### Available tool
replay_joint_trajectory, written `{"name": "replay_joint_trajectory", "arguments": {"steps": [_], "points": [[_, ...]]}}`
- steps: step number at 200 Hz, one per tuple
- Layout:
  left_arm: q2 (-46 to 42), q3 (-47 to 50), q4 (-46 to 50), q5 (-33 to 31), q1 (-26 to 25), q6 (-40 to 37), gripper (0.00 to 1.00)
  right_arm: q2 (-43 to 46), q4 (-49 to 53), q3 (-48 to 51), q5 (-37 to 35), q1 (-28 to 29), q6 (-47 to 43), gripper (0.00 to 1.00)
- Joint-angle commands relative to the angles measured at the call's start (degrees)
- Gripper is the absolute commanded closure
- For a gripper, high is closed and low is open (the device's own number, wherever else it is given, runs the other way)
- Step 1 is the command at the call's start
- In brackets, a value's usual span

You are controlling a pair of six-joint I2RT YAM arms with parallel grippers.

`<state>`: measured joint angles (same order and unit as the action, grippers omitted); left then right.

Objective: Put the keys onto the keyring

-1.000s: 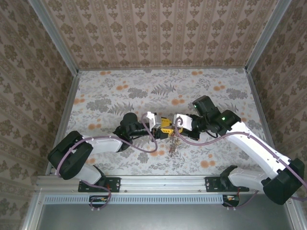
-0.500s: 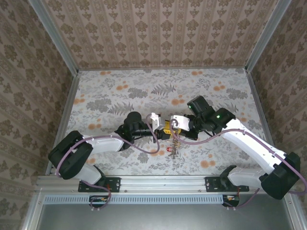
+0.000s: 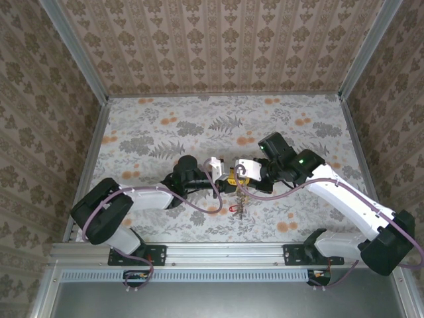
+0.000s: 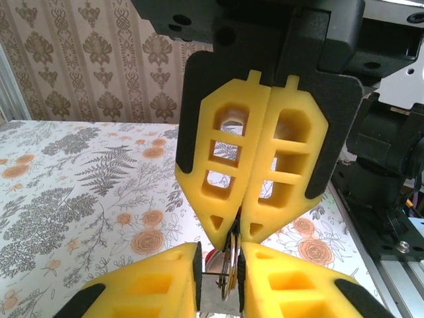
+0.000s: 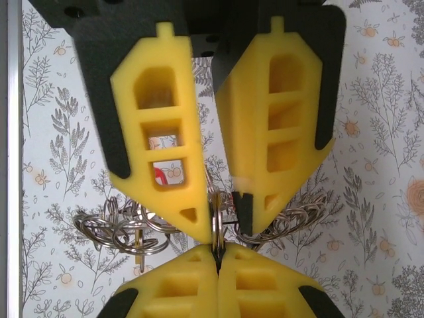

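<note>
Top camera overlooks the table (image 3: 165,112); wrist cameras face each other closely.

No text, label, brand name, number or sign is legible in any view. The yellow finger pads (image 4: 291,152) carry no marking. The table cover (image 3: 165,126) and the walls (image 3: 218,46) bear repeated floral ornament, not lettering.

arms (image 3: 344,192): white links, black joints | fingers (image 5: 308,132): yellow, latticed | cables (image 3: 192,199): purple
</note>
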<state>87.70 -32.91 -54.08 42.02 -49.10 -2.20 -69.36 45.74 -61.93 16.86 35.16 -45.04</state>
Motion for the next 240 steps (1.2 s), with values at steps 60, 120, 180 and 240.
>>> {"name": "replay_joint_trajectory", "arguments": {"steps": [60,120,180,240], "points": [[0.81,1.58,-7.49,2.57,0.47,-0.42,1.00,0.39,-5.32,1.73,3.44,-0.47,0.70,0.95],[-1.48,1.58,-7.38,5.67,1.38,-0.26,1.00,6.61,-6.89,7.37,11.10,-5.83,2.53,0.77],[-0.79,1.23,-9.19,7.65,1.39,0.05,1.00,6.90,-6.61,7.51,14.41,-6.24,3.12,0.70],[-0.88,1.33,-11.86,7.73,1.40,0.56,1.00,2.88,-6.52,6.85,15.31,-6.24,4.58,1.00]]}}
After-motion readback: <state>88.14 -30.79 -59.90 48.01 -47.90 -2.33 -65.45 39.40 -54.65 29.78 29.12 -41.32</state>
